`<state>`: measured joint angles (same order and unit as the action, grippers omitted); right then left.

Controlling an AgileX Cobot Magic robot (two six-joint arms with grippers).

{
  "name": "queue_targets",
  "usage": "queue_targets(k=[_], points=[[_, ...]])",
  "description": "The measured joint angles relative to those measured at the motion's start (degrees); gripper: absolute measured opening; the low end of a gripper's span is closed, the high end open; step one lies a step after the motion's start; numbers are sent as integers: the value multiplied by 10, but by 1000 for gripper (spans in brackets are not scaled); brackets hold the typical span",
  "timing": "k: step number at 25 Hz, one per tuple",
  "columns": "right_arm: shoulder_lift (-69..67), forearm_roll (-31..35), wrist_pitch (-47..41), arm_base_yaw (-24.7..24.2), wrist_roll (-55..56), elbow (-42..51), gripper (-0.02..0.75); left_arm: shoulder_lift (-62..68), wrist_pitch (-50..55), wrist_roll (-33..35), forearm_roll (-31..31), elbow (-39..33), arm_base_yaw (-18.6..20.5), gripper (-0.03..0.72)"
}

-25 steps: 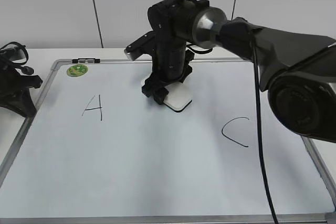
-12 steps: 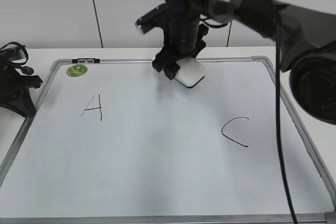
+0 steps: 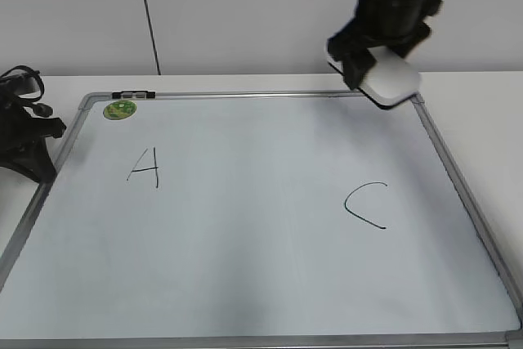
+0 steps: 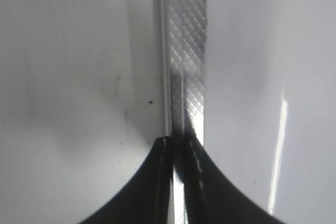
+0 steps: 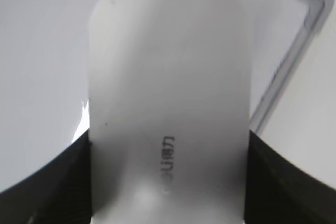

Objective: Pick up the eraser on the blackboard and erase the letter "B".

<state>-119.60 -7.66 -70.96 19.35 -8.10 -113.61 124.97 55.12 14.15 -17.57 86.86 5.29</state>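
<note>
My right gripper (image 3: 372,67) is shut on the white eraser (image 3: 390,81) and holds it in the air over the whiteboard's far right corner. The eraser fills the right wrist view (image 5: 168,114), grey lettering on its glossy top, clamped between the two dark fingers (image 5: 168,182). The whiteboard (image 3: 245,284) lies flat with a silver frame. It bears a black "A" (image 3: 145,167) at the left and a "C" (image 3: 366,204) at the right. No letter "B" shows between them. My left gripper (image 4: 178,145) is shut and empty, resting over the board's left frame strip (image 4: 186,51).
A small round green magnet (image 3: 120,109) sits at the board's far left corner. The left arm's black gripper is at the board's left edge. The board's frame corner shows in the right wrist view (image 5: 312,3). A white wall stands behind the table.
My right gripper has lifted the eraser off the middle of the board and carried it up and right, to above the far right corner. The left arm has not moved.
</note>
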Motion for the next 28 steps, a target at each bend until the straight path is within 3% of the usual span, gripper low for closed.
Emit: queue_targets(k=[5, 9, 14, 28], points=[[108, 69, 49, -102, 14, 199, 513, 0, 0, 0, 0, 0, 0, 32], [141, 100, 98, -161, 15, 292, 513, 0, 0, 0, 0, 0, 0, 33], [128, 126, 148, -168, 19, 333, 513, 0, 0, 0, 0, 0, 0, 34], [25, 132, 233, -168, 47, 337, 516, 0, 1, 0, 0, 0, 0, 39]])
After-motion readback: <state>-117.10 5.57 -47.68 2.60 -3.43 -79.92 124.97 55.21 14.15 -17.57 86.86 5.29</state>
